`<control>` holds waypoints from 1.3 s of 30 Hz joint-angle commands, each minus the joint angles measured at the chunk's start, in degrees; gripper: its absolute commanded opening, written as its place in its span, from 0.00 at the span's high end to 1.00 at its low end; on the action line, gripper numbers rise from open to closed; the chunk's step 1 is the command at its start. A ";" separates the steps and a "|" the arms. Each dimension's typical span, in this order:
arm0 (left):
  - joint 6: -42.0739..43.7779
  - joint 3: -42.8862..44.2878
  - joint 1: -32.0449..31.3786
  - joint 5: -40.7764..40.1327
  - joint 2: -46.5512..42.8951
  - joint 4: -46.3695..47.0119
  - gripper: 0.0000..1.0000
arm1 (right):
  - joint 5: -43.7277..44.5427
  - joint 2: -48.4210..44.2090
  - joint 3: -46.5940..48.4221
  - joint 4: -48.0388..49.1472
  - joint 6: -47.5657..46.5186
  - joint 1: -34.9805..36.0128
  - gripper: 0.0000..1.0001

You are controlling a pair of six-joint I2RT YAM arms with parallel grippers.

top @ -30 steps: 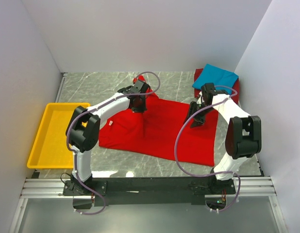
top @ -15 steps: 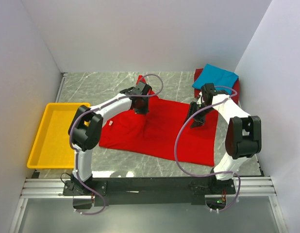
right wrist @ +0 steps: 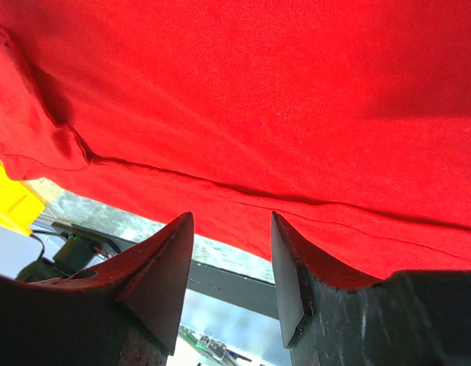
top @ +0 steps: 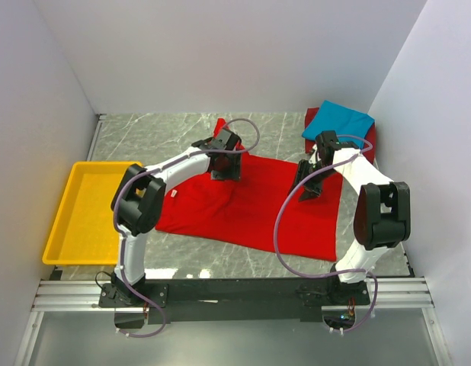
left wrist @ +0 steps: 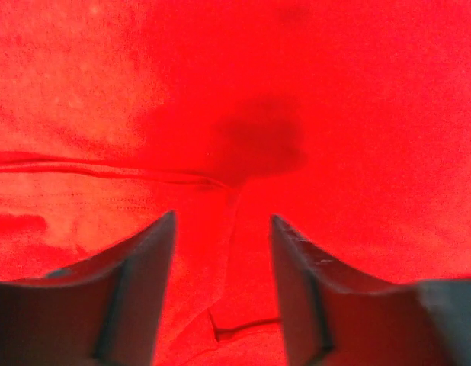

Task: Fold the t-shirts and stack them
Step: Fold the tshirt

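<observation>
A bright red t-shirt [top: 258, 210] lies spread over the middle of the table, its small white neck label [top: 174, 194] near the left side. My left gripper [top: 225, 171] hovers over the shirt's far part. In the left wrist view it [left wrist: 222, 219] is open, with only a cloth fold [left wrist: 220, 229] below it. My right gripper [top: 310, 192] hangs open over the shirt's right part; in the right wrist view it [right wrist: 232, 217] holds nothing, and the shirt's hem [right wrist: 220, 191] shows beyond it. At the back right, a folded turquoise-blue t-shirt [top: 338, 120] rests on a darker red one [top: 311, 116].
A yellow tray [top: 87, 213] sits at the table's left edge. White walls close in the back and both sides. The black rail [top: 235, 291] carrying both arm bases runs along the near edge.
My left gripper has shifted slightly right over the far part of the red shirt, and its fingers have come apart, letting go of the cloth. The right arm has not moved.
</observation>
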 commanded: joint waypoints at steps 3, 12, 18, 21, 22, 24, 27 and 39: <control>-1.01 4.63 -0.20 -2.17 -0.91 -0.23 0.27 | -0.09 -1.12 0.78 0.37 -0.99 0.15 0.48; -3.29 -0.17 6.29 0.98 -3.20 3.02 0.11 | 2.01 3.35 6.93 0.64 -1.52 0.14 0.48; -4.96 -7.30 11.92 7.05 -3.11 9.17 0.11 | 5.35 10.02 14.48 0.46 -2.57 0.06 0.48; -5.40 -9.68 13.51 7.75 -3.29 11.19 0.11 | 6.06 12.49 15.72 1.95 -2.48 0.06 0.48; -5.40 -10.12 13.68 8.01 -3.37 11.72 0.11 | 5.97 13.02 15.20 2.39 -2.31 -0.03 0.48; -5.06 -11.44 13.95 8.45 -3.29 12.34 0.11 | 5.80 14.52 14.06 3.71 -2.05 0.14 0.48; -4.88 -13.28 13.95 8.37 -3.02 12.60 0.11 | 5.10 15.58 11.52 5.56 -1.87 0.14 0.48; -6.80 -26.64 13.95 5.38 -10.92 14.27 0.11 | 3.51 16.98 4.74 9.43 -1.25 0.06 0.48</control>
